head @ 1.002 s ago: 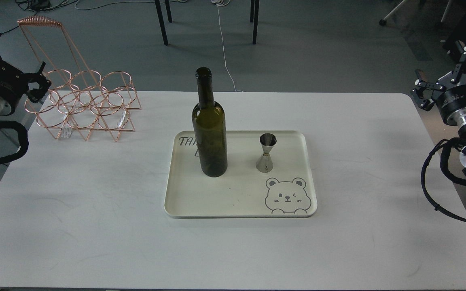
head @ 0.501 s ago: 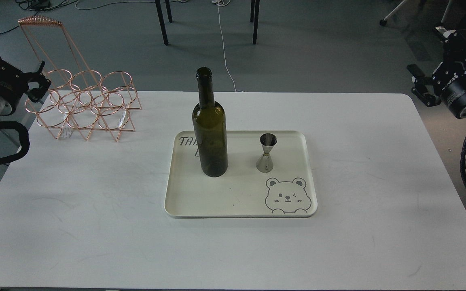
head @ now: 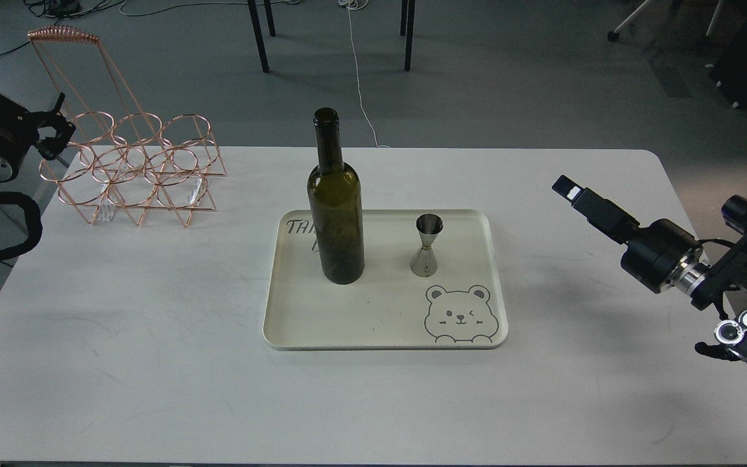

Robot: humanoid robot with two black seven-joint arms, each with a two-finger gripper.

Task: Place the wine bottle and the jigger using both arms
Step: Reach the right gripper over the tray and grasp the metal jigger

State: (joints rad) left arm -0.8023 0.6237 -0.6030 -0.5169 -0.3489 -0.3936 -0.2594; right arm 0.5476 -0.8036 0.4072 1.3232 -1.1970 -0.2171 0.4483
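Bottle: the dark green wine bottle (head: pixel 336 206) stands upright on the far-left part of the cream tray (head: pixel 321 324), its base partly covering handwritten letters; unmoved from the earlier frames.
Jigger: the steel jigger (head: pixel 427 246) stands upright on the tray to the right of the bottle, apart from it and just beyond the printed bear (head: pixel 461 314); also where it was.
Tray: lies at the centre of the white table (head: pixel 153 363).
Right arm: the clear change — half a second ago it was raised off the table's far-right corner; it now reaches in low over the right side of the table, pointing left and away toward the tray, well apart from the jigger.
Right gripper (head: pixel 571 189): seen edge-on as one dark bar with a pale tip; whether its fingers are spread or pressed together cannot be told.
Left arm: at the left edge, beside the copper wire rack (head: pixel 140 172) — shifted slightly up and left.
Left gripper (head: pixel 51 130): fingers spread, pinching nothing, just short of the rack.
Rack: sits on the far-left corner of the table.
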